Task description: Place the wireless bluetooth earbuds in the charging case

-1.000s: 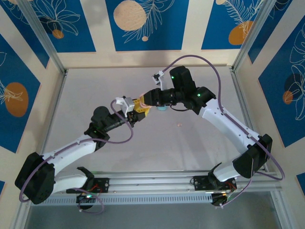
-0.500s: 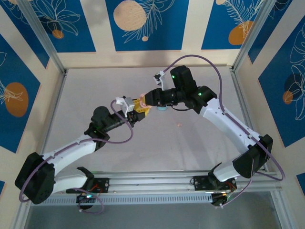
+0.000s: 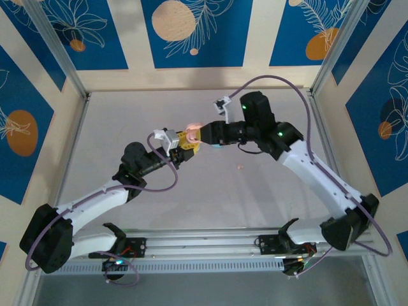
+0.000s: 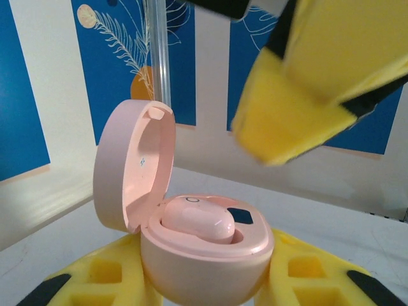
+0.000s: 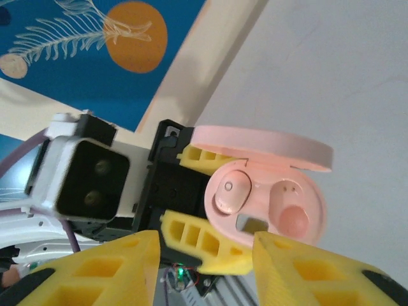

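My left gripper (image 3: 185,143) (image 4: 207,275) is shut on a pink charging case (image 3: 194,130) (image 4: 204,255) (image 5: 268,204), held up with its lid open. One pink earbud (image 4: 197,220) (image 5: 229,191) sits in the case's left socket. The other socket (image 5: 290,217) holds no earbud. My right gripper (image 3: 205,134) (image 5: 205,247) hovers just right of the case, open, with nothing between its yellow fingers (image 5: 102,271); one of those fingers (image 4: 306,95) hangs above the case in the left wrist view. A second tiny pink earbud (image 3: 240,167) lies on the table to the right.
A pale blue case (image 3: 217,145) lies on the table, partly hidden under my right wrist. The white tabletop (image 3: 127,115) is walled by blue patterned panels and metal posts (image 3: 60,48). The arms' base rail (image 3: 210,242) runs along the near edge.
My right gripper's jaws have parted and its arm has drawn back to the right, away from the case. The left arm and the case have stayed put.
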Controlling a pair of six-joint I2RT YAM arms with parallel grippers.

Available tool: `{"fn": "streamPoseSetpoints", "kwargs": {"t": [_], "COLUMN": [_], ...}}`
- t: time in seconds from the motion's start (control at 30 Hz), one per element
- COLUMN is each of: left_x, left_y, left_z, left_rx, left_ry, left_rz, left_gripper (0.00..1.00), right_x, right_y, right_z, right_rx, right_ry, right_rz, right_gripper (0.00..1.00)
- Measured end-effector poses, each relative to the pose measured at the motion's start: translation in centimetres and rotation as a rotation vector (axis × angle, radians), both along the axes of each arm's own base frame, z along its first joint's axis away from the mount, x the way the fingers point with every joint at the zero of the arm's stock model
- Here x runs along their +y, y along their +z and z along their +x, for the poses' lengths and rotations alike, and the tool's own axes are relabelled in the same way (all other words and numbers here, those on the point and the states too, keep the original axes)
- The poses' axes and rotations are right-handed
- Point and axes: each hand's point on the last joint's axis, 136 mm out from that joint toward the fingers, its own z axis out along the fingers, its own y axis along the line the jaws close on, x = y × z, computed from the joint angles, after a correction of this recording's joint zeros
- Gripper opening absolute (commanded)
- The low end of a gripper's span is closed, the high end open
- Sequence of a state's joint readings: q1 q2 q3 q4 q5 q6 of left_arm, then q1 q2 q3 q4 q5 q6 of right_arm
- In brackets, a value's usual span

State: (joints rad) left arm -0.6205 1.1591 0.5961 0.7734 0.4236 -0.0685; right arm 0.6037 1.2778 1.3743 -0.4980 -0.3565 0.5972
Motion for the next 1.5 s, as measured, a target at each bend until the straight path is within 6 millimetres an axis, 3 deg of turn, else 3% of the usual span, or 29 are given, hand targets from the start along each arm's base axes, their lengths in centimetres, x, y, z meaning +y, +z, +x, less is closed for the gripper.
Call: {"fn": "streamPoseSetpoints", "kwargs": {"t": [0.13, 0.23, 0.33, 0.4, 0.53, 0.67, 0.87, 1.03, 1.27, 1.5], "left_x": [0.0, 0.0, 0.1, 0.2, 0.3, 0.3, 0.3, 0.3, 0.4, 0.4], "left_y": [0.1, 0.2, 0.4, 0.6, 0.8, 0.8, 0.8, 0.8, 0.9, 0.9], "left_z": [0.0, 0.0, -0.1, -0.1, -0.2, -0.2, -0.2, -0.2, -0.2, -0.2], "left_rx": [-0.004, -0.005, -0.010, -0.014, -0.018, -0.018, -0.017, -0.018, -0.018, -0.017], "left_ry": [0.000, 0.000, 0.004, 0.007, 0.007, 0.007, 0.007, 0.007, 0.014, 0.014], "left_rz": [-0.003, -0.004, -0.008, -0.011, -0.014, -0.014, -0.014, -0.014, -0.015, -0.014], "left_gripper": [0.22, 0.22, 0.22, 0.22, 0.22, 0.22, 0.22, 0.22, 0.22, 0.22], "right_x": [-3.7, -7.4, -11.8, -14.4, -17.2, -16.5, -15.5, -15.1, -14.4, -13.9], "right_y": [0.9, -0.8, -5.5, -10.0, -18.8, -24.3, -28.5, -30.1, -30.7, -31.8], "right_z": [0.6, 2.8, 5.6, 6.9, 7.9, 7.0, 7.0, 8.8, 10.7, 9.6], "right_rx": [-0.077, -0.045, 0.089, 0.226, 0.518, 0.680, 0.752, 0.736, 0.694, 0.736], "right_ry": [-0.139, -0.316, -0.506, -0.596, -0.677, -0.628, -0.537, -0.482, -0.422, -0.387], "right_rz": [0.018, -0.010, -0.063, -0.111, -0.230, -0.344, -0.467, -0.512, -0.538, -0.572], "right_gripper": [0.47, 0.50, 0.50, 0.49, 0.49, 0.50, 0.51, 0.51, 0.50, 0.50]}}
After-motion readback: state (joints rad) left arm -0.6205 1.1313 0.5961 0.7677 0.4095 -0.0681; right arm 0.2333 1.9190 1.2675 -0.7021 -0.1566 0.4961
